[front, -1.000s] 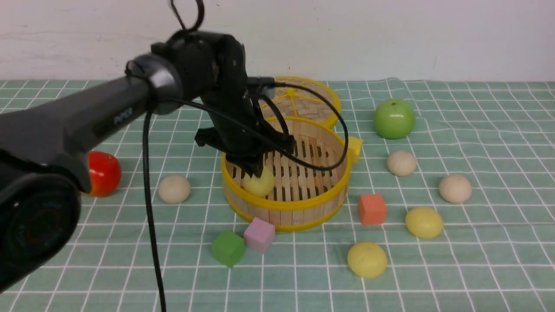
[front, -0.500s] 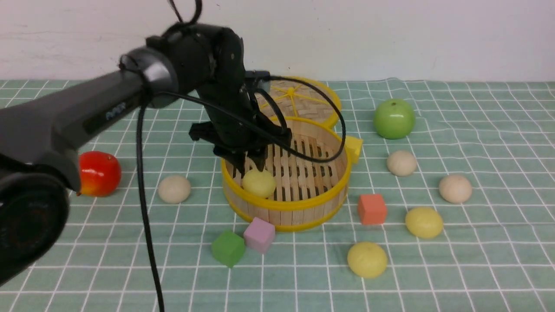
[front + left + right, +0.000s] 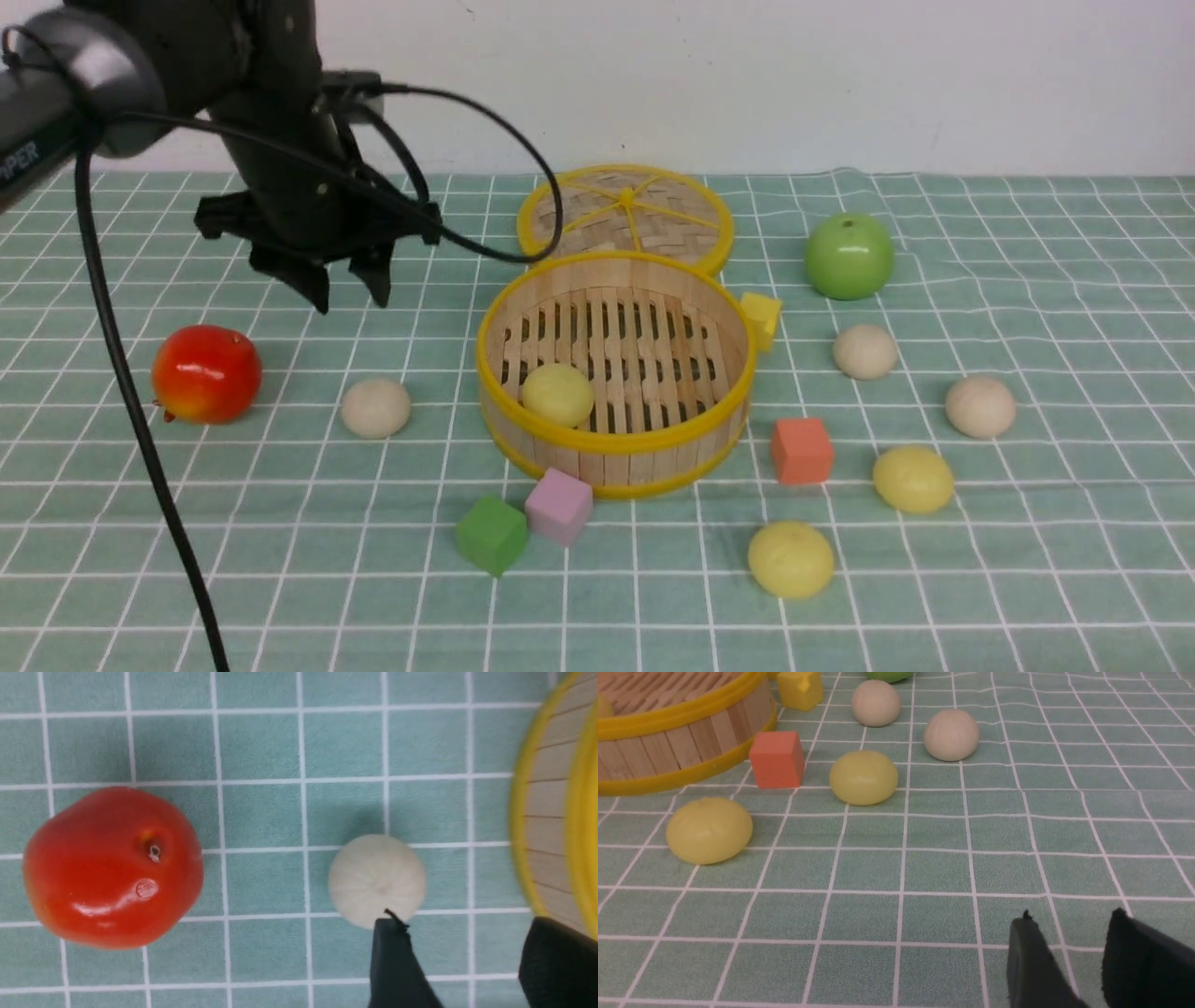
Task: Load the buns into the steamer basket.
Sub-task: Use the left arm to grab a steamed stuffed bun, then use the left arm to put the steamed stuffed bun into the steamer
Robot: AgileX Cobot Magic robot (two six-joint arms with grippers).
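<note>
Only the left wrist view showed the pleats on the cream bun (image 3: 376, 881) lying near the red apple (image 3: 112, 865). The front view showed the left gripper (image 3: 352, 299) spread and empty above the cloth. The right gripper (image 3: 1073, 956) stood parted, holding nothing. One yellow bun (image 3: 557, 394) lay in the steamer basket (image 3: 611, 446), which was round with its mouth upward. Four other buns (image 3: 913, 479) lay to its right on the green checked cloth (image 3: 1027, 579), with a white wall (image 3: 840, 75) behind.
</note>
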